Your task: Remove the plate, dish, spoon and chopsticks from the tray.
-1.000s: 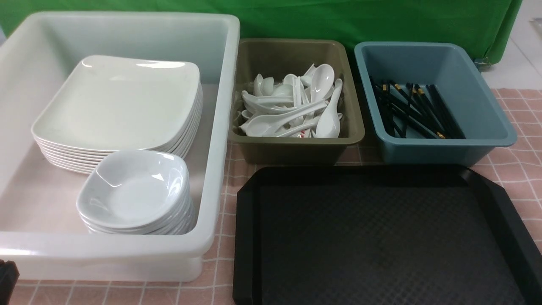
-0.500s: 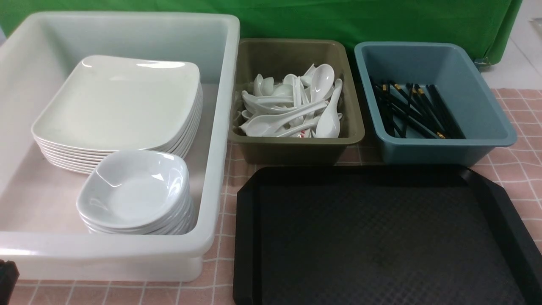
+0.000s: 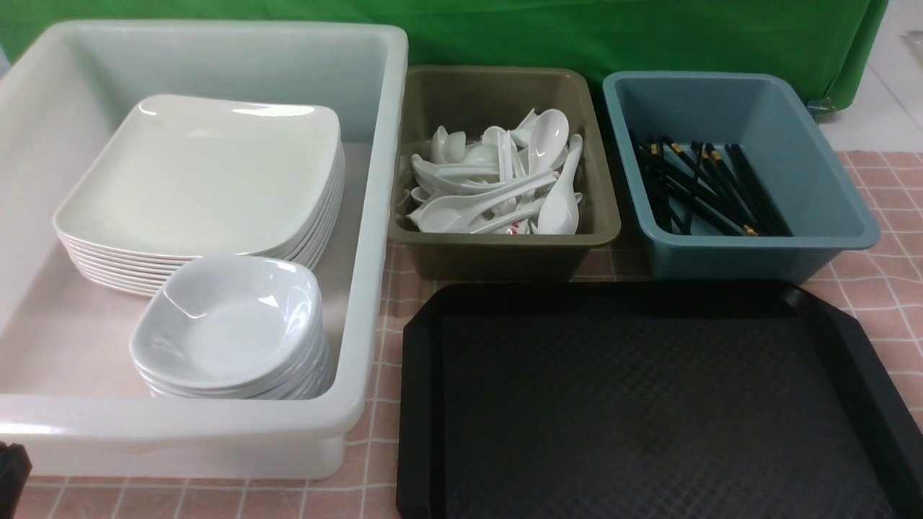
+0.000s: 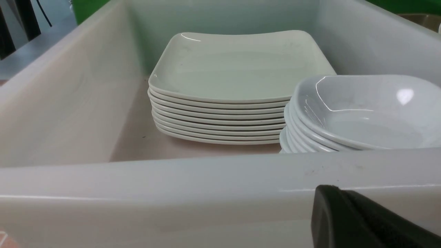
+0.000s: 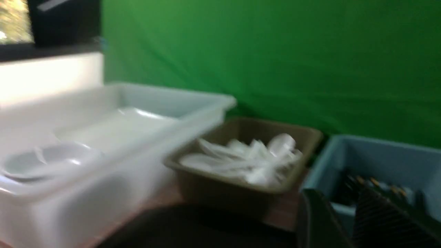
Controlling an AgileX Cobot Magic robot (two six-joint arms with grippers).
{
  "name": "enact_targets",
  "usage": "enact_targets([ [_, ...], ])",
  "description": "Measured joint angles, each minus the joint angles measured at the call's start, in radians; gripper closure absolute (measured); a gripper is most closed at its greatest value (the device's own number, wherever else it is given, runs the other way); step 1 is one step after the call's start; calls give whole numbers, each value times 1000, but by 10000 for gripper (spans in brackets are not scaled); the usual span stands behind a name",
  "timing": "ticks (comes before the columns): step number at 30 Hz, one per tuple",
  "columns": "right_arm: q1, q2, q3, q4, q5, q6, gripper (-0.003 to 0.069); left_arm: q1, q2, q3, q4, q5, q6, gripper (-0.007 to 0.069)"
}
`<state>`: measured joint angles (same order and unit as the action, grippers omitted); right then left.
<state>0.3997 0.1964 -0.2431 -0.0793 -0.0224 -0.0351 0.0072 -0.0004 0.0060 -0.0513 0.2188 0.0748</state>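
Observation:
The black tray (image 3: 649,404) lies at the front right with nothing on its textured floor. A white plate (image 3: 202,173) tops a stack in the big white bin (image 3: 382,216), and a small dish (image 3: 227,321) tops a lower stack in front of it. White spoons (image 3: 497,180) are piled in the olive bin (image 3: 505,245). Black chopsticks (image 3: 703,187) lie in the blue bin (image 3: 735,249). My left gripper (image 4: 327,191) is shut and empty, just outside the white bin's near wall. My right gripper (image 5: 336,198) shows blurred, its fingers apart with nothing between them, facing the blue bin.
A pink checked cloth (image 3: 883,288) covers the table. A green backdrop (image 3: 577,36) hangs behind the bins. The three bins stand in a row along the back, with the tray directly in front of the olive and blue ones.

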Motion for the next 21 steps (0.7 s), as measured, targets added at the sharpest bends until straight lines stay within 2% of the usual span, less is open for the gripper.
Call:
enact_targets([
  [2,-63,-7,34,0,12,-3,421,0,0,0,0,0,0,620],
  [3,-148,-21,80,0,22,-3,421,0,0,0,0,0,0,620],
  [6,-293,-83,215,0,45,2,420,0,0,0,0,-1,0,620],
  [8,-348,-143,240,1,111,4,420,0,0,0,0,-1,0,620],
  [12,-380,-182,233,1,193,4,419,0,0,0,0,-1,0,620],
  [21,-386,-182,232,3,203,4,419,0,-1,0,0,2,2,620],
])
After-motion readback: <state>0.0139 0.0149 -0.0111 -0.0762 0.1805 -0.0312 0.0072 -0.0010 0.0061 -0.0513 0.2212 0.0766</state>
